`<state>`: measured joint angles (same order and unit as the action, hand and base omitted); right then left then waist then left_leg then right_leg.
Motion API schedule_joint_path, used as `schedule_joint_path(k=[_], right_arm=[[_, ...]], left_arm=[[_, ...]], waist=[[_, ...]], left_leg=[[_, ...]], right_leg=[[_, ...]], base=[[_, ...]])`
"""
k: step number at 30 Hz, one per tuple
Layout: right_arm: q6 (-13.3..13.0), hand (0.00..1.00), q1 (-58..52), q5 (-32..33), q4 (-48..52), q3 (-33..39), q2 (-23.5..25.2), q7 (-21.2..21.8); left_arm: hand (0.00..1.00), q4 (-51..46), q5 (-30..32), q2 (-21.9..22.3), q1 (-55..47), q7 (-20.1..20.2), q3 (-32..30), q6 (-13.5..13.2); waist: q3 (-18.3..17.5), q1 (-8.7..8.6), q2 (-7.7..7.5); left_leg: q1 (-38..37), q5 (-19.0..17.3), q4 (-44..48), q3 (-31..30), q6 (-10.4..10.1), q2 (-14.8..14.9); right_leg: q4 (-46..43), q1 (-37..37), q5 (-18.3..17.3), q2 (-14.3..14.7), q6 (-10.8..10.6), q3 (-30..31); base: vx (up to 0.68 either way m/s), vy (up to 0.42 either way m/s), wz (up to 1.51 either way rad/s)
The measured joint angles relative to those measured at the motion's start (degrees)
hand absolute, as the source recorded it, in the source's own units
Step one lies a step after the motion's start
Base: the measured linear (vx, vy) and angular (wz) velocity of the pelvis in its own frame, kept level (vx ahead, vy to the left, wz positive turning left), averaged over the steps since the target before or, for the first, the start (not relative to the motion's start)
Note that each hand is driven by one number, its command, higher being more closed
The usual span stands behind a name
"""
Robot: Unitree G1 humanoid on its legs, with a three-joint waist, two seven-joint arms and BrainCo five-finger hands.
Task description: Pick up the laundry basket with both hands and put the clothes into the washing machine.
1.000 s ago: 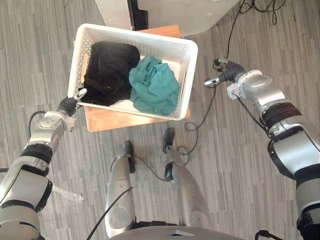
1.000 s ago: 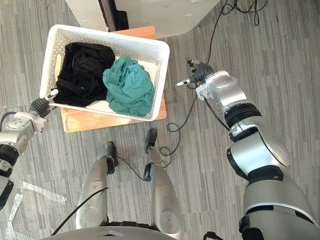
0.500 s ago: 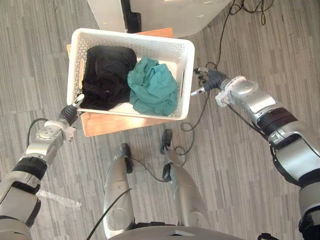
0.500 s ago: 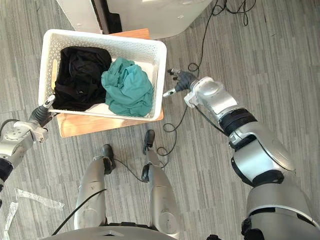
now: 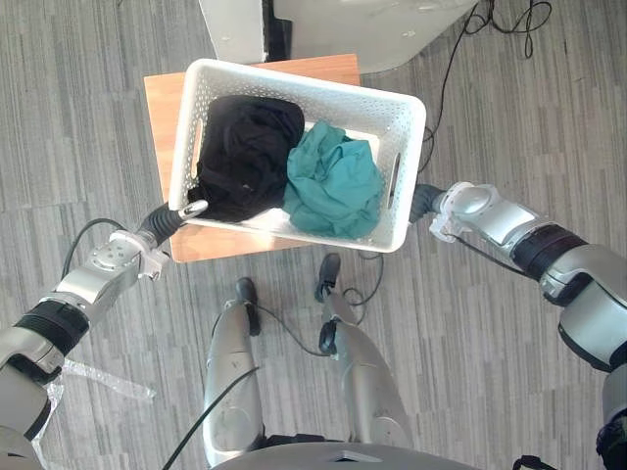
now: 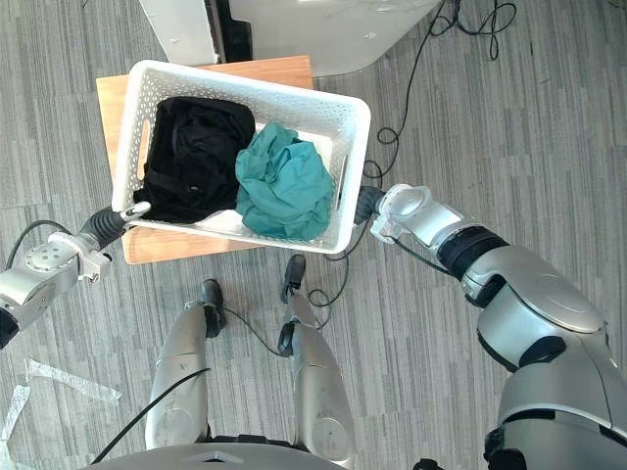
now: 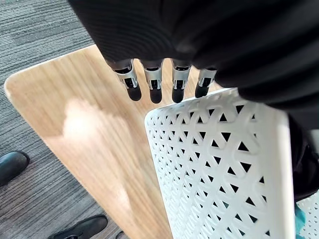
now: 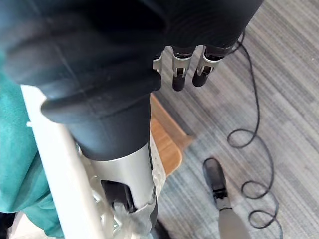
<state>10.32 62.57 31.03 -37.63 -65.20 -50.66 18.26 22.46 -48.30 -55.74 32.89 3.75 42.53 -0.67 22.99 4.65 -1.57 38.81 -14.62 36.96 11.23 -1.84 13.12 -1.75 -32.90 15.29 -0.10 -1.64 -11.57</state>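
We see 2 silver-grey limbs, the left arm (image 5: 93,284) and the right arm (image 5: 509,230), ringed with black bands, each ending under a dark ribbed cover in a hand, left hand (image 5: 162,223) and right hand (image 5: 421,203), with silver, dark-tipped fingers (image 7: 151,79).

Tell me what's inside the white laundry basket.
The laundry basket holds a black garment on the robot's left and a teal garment beside it, touching. Anything beneath them is covered.
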Motion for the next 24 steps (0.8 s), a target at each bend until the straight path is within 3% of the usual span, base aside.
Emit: schedule_joint_path(k=[6, 12, 17, 24], right_arm=[[-0.07, 0.0, 2.79, -2.96, -8.92, 0.76, -1.94, 0.05], [-0.57, 0.0, 4.49, -13.08, -19.82, 12.67, -3.7, -0.48], [-1.38, 0.0, 4.51, -12.85, -20.86, 20.19, -4.05, -2.46], [-1.65, 0.0, 2.97, -8.29, -19.51, 23.19, -3.88, -2.71]], left_arm=[[0.0, -5.39, -0.09, -0.11, -3.78, 0.76, 0.93, 0.57], [0.0, -5.6, 0.31, 3.88, -7.06, 1.79, -2.86, 0.72], [0.0, -5.57, 1.3, 7.28, -9.71, 1.6, -6.78, 0.72], [0.0, -5.78, 1.28, 7.51, -11.19, 1.65, -8.18, 0.61]], waist=[[-0.01, 0.03, 0.03], [-0.03, 0.02, 0.07], [-0.04, 0.02, 0.09], [-0.07, 0.13, 0.14]], left_leg=[[-0.04, 0.12, -0.1, -0.48, 0.17, 0.02], [-0.03, 0.24, 0.21, -0.97, -0.32, 0.47], [0.13, -0.37, 1.4, -0.49, -0.02, 0.91], [0.25, -0.77, 2.12, -0.16, -0.18, 1.51]], right_leg=[[-0.23, 0.22, -0.87, -0.01, 1.09, -0.46], [-0.2, 0.63, -0.59, 0.56, 1.43, -1.23], [-0.17, 0.68, -0.34, 0.8, 1.27, -0.68], [0.35, 0.67, -0.91, 1.34, 1.29, -0.23]], base=[[-0.01, -0.006, 0.04], [0.01, -0.017, 0.03], [0.0, 0.021, -0.07], [-0.01, 0.008, -0.06]])
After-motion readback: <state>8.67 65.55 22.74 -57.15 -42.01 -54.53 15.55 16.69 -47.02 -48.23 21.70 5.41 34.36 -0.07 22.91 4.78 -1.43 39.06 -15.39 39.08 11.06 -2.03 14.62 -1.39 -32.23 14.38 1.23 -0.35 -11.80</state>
